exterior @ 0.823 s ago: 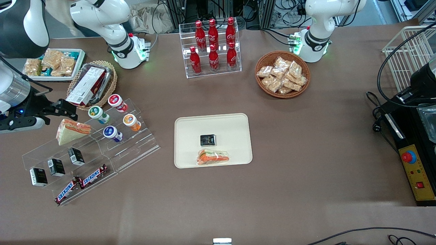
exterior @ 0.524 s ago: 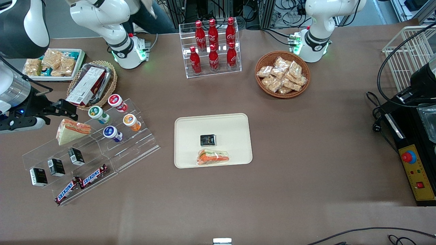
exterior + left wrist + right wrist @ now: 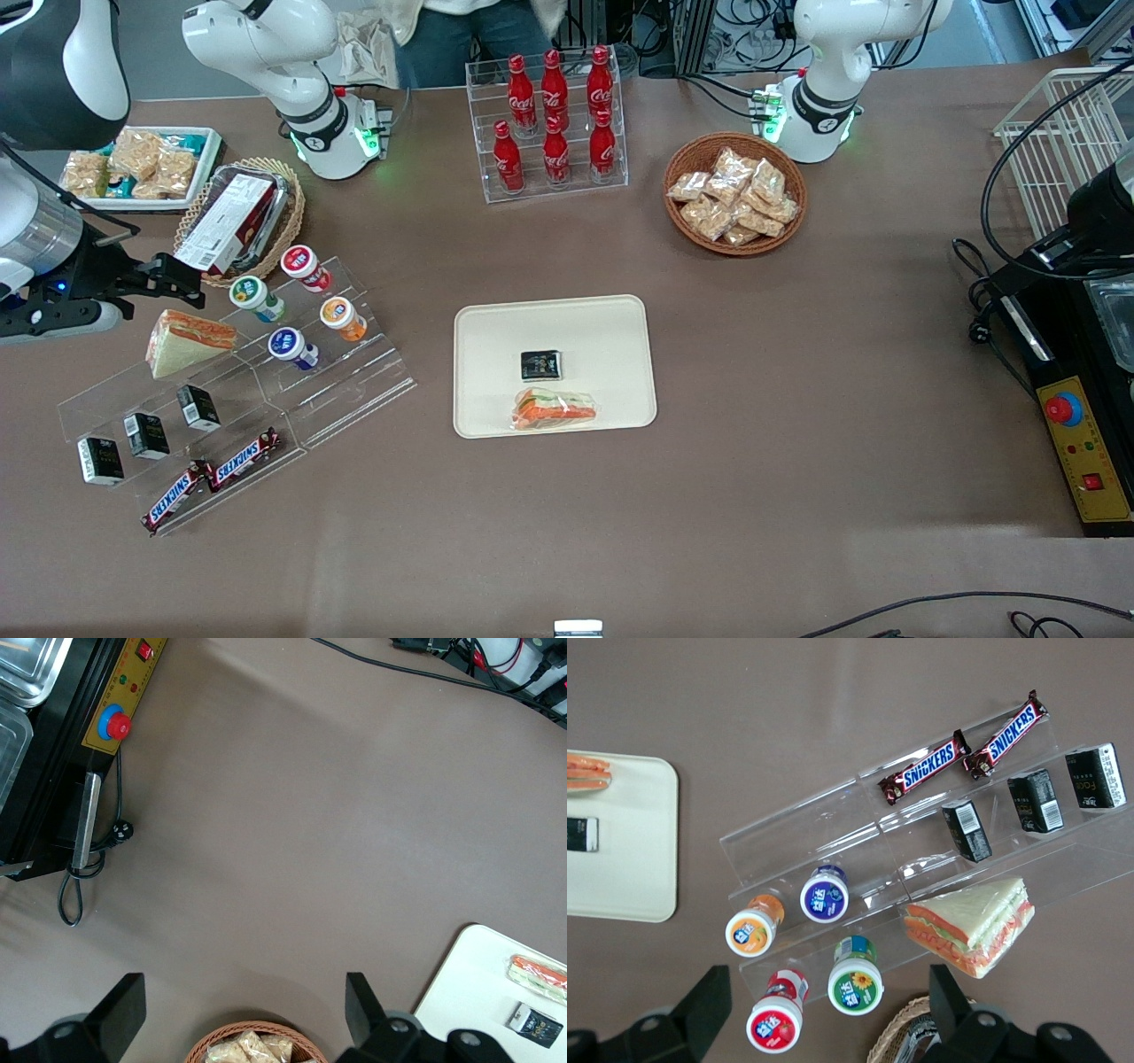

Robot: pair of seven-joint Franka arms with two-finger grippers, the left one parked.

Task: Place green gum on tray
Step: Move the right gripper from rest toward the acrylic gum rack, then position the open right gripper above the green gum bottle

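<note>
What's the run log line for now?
tool: open, above rack | green-lidded gum bottle: on clear rack, untouched | cream rectangular tray: no gum

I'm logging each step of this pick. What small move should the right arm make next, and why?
Probably lower the open gripper straight toward the green gum. The bottle stands untouched on the clear stepped rack beside the red-lidded bottle, roughly between the fingers, while the gripper hangs above it and the tray holds no gum yet.

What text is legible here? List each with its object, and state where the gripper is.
"SNICKERS": two bars on the clear rack.
"Coca-Cola" script: red bottles.
Green gum lid: sunflower picture, characters too small to read.
Black cartons: unreadable.
The tray bears none.
Gripper hovers open above the green gum.
</note>
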